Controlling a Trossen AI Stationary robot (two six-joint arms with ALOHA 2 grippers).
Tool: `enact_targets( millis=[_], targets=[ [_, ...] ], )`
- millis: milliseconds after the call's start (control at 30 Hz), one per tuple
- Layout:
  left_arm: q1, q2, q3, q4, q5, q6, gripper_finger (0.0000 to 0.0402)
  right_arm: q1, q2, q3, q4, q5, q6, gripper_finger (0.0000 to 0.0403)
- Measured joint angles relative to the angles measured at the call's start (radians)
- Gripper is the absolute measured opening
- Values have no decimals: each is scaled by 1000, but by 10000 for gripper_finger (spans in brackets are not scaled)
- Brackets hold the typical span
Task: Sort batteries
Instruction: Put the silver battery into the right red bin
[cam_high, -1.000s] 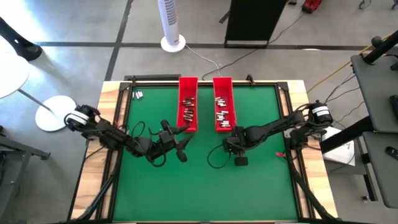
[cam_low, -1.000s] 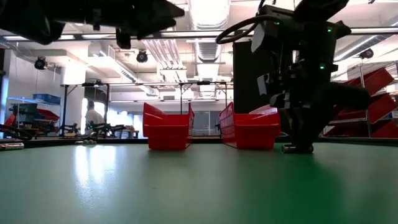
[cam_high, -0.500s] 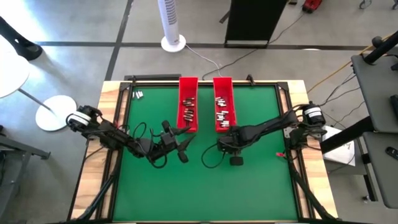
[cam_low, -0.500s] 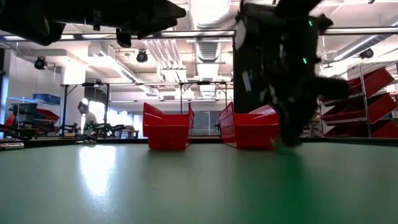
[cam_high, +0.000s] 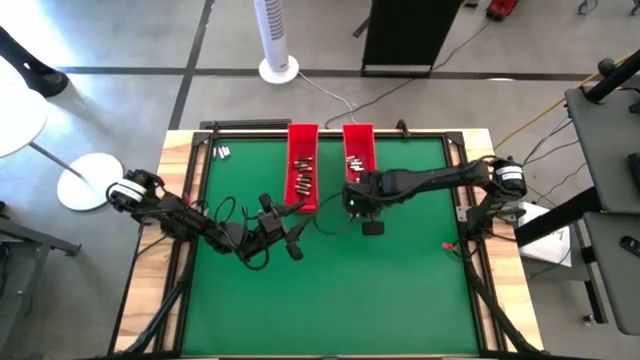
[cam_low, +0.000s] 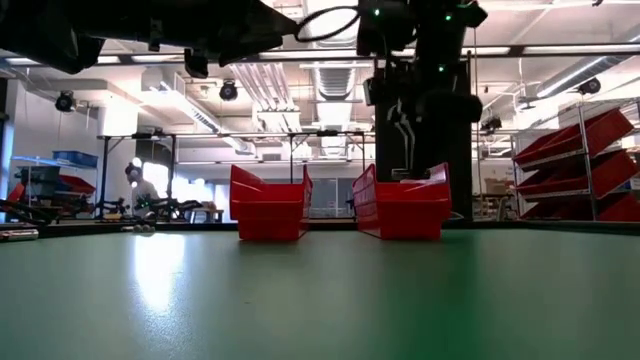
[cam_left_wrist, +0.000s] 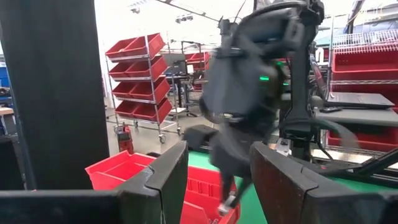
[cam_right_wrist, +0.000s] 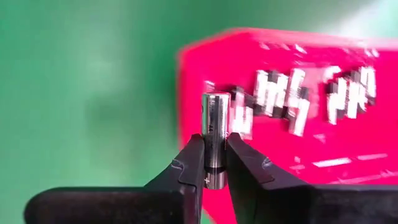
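Right pincer (cam_right_wrist: 214, 169) pinches battery (cam_right_wrist: 216, 134) above tray (cam_right_wrist: 348, 130).

Right dark two-finger gripper (cam_right_wrist: 214, 163) is raised, reached toward the table's far middle, fingers pinched together. Left dark two-finger gripper (cam_left_wrist: 217, 180) hangs left of centre, fingers parted.
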Motion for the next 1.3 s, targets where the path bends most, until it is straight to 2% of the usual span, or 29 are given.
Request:
enact_targets(
  millis=[133, 433, 600, 800, 1167, 1300],
  targets=[
    [0, 0, -1, 0, 0, 0, 154, -87, 0, 2, 8, 3, -49, 43],
    [0, 0, 3, 0, 5, 0, 154, -237, 0, -27, 161, -6, -158, 43],
    [-1, 0, 5, -1, 18, -2, 154, -274, 60, -22, 181, -54, -182, 44],
    [-1, 0, 5, -4, 19, -21, 154, -296, 160, 12, 181, -57, -209, 41],
    [-1, 2, 5, -31, 19, -38, 154, -404, 199, 60, 198, -52, -313, 39],
    [-1, 2, 5, -31, 19, -38, 154, -428, 199, 52, 213, -149, -328, 41]
  ],
)
